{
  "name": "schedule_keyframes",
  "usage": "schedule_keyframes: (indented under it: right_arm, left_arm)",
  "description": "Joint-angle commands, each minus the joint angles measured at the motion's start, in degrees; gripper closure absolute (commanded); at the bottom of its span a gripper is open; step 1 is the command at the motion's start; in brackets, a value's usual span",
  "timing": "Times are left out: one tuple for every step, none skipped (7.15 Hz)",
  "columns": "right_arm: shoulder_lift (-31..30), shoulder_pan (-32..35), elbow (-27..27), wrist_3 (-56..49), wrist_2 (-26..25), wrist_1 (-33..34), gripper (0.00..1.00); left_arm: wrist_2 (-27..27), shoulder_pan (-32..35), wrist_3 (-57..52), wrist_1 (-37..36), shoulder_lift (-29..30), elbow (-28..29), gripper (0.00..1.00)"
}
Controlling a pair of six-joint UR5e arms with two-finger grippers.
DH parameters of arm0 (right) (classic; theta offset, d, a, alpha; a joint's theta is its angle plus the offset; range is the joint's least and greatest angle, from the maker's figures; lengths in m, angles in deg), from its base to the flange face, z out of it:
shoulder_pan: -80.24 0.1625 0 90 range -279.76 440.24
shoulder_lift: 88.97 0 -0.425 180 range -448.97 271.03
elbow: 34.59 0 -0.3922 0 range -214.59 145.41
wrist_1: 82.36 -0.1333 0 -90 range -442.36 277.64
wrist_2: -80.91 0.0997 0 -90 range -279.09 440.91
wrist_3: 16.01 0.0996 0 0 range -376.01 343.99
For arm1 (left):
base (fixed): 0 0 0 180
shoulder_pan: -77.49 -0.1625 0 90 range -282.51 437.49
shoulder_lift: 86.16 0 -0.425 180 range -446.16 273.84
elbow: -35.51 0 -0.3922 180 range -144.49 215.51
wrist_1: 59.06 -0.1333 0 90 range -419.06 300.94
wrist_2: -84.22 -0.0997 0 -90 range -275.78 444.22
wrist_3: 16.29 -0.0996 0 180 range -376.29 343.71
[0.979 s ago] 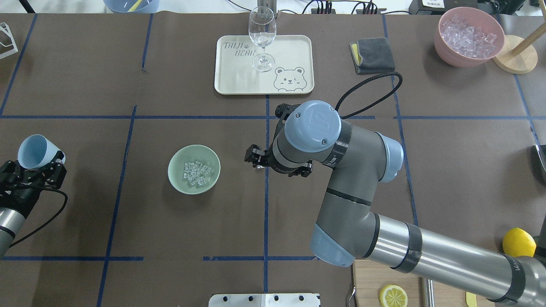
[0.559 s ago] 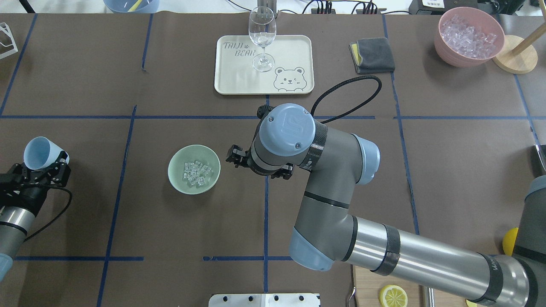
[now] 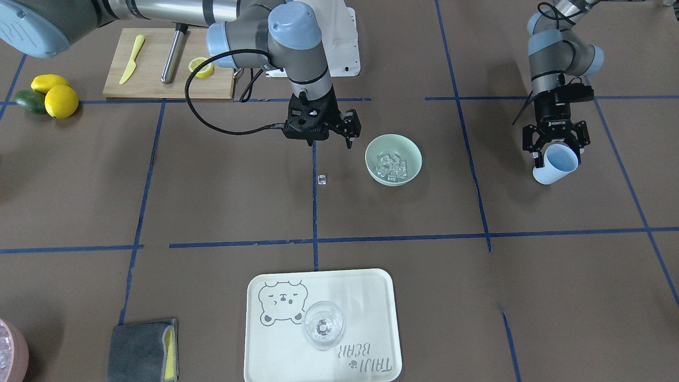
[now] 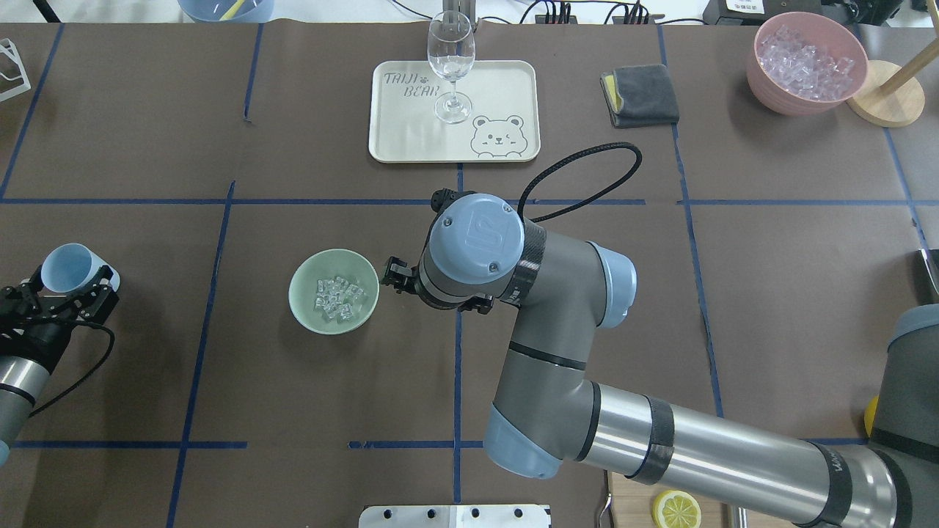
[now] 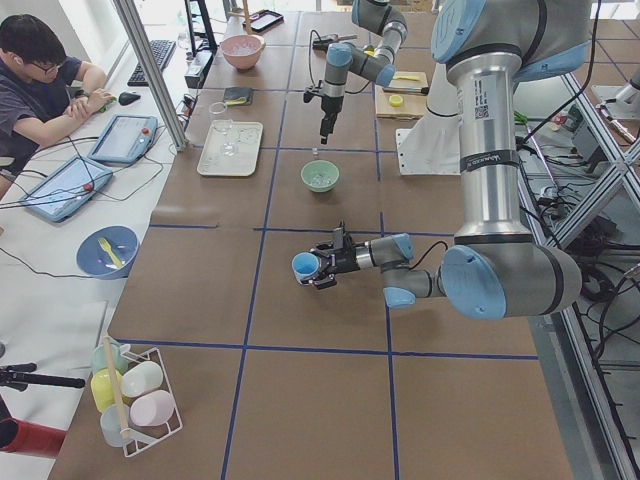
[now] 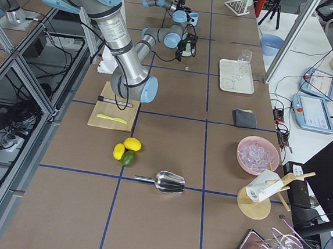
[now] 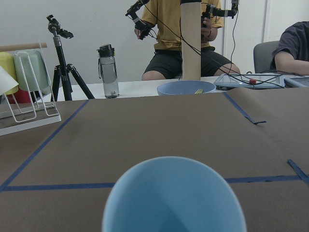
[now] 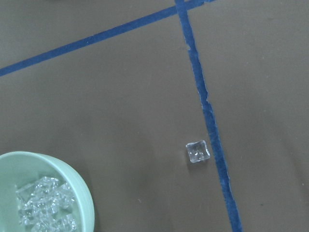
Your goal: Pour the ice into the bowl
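Ice (image 4: pixel 337 299) lies in bowl (image 4: pixel 303 281); blue cup (image 4: pixel 67 265) empty.

The bowl (image 3: pixel 392 143) is pale mint green, the ice (image 3: pixel 391 167) clear and glassy, the cup (image 3: pixel 554 165) light blue. Blue tape lines (image 3: pixel 314 212) grid the dark brown table (image 3: pixel 223 180); the cream tray (image 3: pixel 366 297) carries a grey bear print (image 3: pixel 283 302).

Brown, blue-taped table (image 3: pixel 212 185) with mint bowl (image 3: pixel 393 144), stray ice cube (image 3: pixel 321 179), tray (image 3: pixel 371 297), cloth (image 3: pixel 138 351), cutting board (image 3: pixel 151 69)

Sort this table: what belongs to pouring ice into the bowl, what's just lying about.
Job: bowl, ice in it, stray cube on table, light blue cup on table between left pincer's open jaws.
Lying about: tray, wine glass, grey cloth, pink bowl, lemons, cutting board.
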Motion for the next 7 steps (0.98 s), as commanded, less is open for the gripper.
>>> schedule_keyframes:
  right_arm:
    - [2.8, -0.6, 4.0, 0.0, -0.6, 0.1, 0.00]
    - [4.2, -0.6, 5.8, 0.0, -0.6, 0.1, 0.00]
    - [4.4, -0.7, 6.2, -0.1, -0.7, 0.0, 0.00]
    - [5.3, -0.9, 7.0, 0.0, -1.4, 0.0, 0.00]
    - [5.8, -1.0, 8.5, 0.0, -1.6, -1.7, 0.00]
    - [5.8, -1.1, 9.9, 0.1, -1.6, -3.8, 0.00]
    - [5.8, -1.2, 10.0, 0.3, -1.6, -4.0, 0.00]
  left_arm:
    - [3.3, 0.2, -0.2, 0.2, -0.3, -1.7, 0.00]
    - [6.2, 0.5, -2.6, 0.4, -2.7, -5.1, 0.00]
    - [6.5, 0.9, -3.1, 0.4, -3.9, -6.8, 0.00]
    - [6.5, 1.0, -3.2, 0.4, -4.1, -6.9, 0.00]
    - [6.5, 1.0, -3.2, 0.4, -4.3, -6.9, 0.00]
    - [6.5, 2.1, -3.4, 0.4, -4.3, -7.0, 0.00]
    - [6.5, 3.4, -4.2, 0.4, -4.3, -7.1, 0.00]
